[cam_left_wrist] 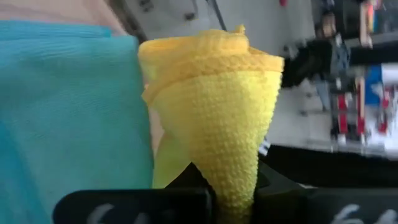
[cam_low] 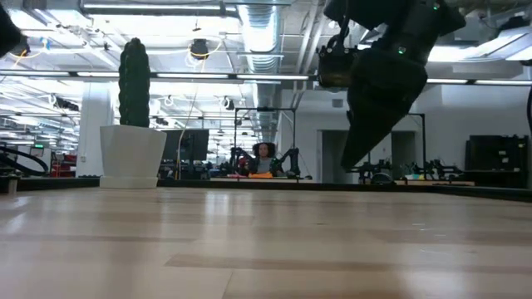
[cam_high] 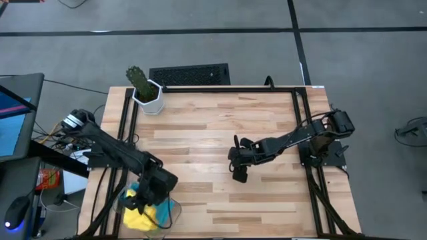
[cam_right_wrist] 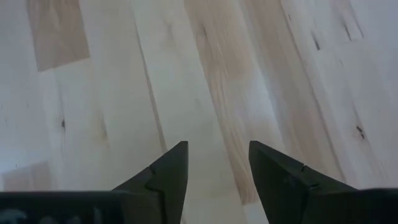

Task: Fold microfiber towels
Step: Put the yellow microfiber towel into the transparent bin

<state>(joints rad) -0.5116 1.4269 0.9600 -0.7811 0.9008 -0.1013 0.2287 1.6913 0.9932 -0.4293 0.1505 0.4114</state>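
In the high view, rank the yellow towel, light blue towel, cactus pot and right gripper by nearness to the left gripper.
1. Yellow towel, pinched in the left gripper.
2. Light blue towel, just beside it.
3. Right gripper, mid-table.
4. Cactus pot, far corner.

Bright ceiling lights (cam_low: 125, 10) overhead; soft shadows; left wrist background blurred.

Sitting at table's (cam_high: 220, 127) far left corner: potted cactus (cam_high: 145, 89). Lying just behind far edge, right of cactus: vent grille (cam_high: 189, 73). Hanging over near left corner: left gripper (cam_high: 148, 199), pinching yellow towel (cam_left_wrist: 221, 118), with light blue towel (cam_left_wrist: 68, 118) lying beside it, both at table's edge. Hovering above bare boards at table's middle, slightly right: right gripper (cam_right_wrist: 214, 165), fingers apart, nothing between them. Standing well apart: both grippers.
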